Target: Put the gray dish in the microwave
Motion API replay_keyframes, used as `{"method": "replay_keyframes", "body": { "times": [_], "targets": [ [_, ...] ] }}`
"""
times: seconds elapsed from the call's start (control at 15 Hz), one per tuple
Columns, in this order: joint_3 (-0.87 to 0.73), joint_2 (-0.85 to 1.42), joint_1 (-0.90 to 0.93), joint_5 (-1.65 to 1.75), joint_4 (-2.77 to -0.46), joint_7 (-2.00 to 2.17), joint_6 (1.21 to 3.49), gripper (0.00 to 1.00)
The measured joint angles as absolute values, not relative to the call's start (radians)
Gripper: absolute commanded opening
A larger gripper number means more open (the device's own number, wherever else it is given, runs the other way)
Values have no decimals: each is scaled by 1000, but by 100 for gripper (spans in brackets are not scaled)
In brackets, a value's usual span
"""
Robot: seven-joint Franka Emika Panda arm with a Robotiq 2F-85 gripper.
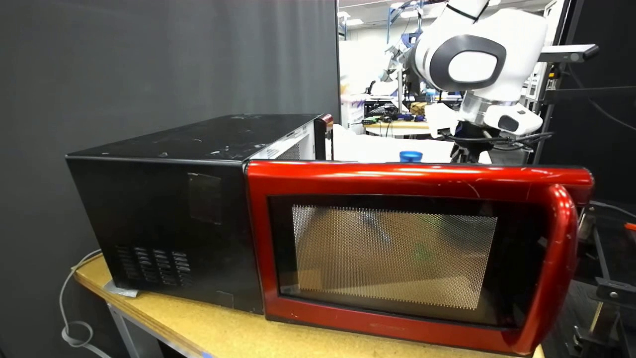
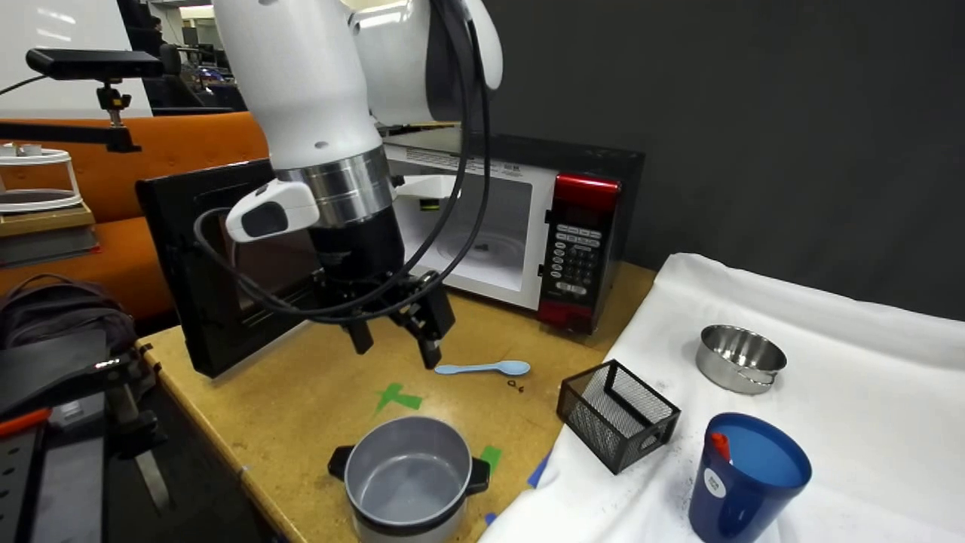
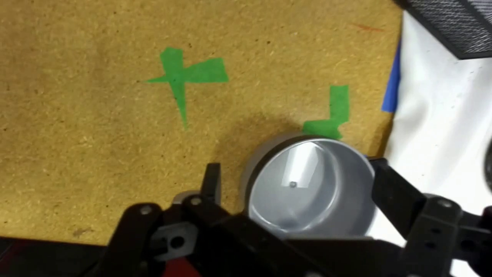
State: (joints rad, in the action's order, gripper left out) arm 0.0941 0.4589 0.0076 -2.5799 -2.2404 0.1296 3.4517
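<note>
The gray dish (image 2: 407, 471), a round pot-like bowl with dark side handles, stands upright on the wooden table. In the wrist view the dish (image 3: 307, 184) shows beyond and between my fingers, its lower edge covered by the gripper. My gripper (image 2: 397, 352) is open and holds nothing. It hangs in the air above the table, farther back than the dish and apart from it. The microwave (image 2: 577, 260) stands at the back with its door (image 2: 170, 279) swung wide, showing a white cavity with a turntable. In an exterior view the red-framed door (image 1: 507, 181) hides the dish.
A light blue spoon (image 2: 486, 368) lies behind the dish. To its right are a black mesh basket (image 2: 618, 422), a metal bowl (image 2: 742, 362) and a blue cup (image 2: 746, 483) on white cloth (image 2: 867, 392). Green tape (image 3: 177, 73) marks the table. Cables loop around my wrist.
</note>
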Motion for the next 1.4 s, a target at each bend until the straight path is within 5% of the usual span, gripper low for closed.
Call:
{"method": "replay_keyframes", "body": {
  "times": [1.4],
  "targets": [
    [188,488,-122,-2592,-2258,32,3453,100]
  ]
}}
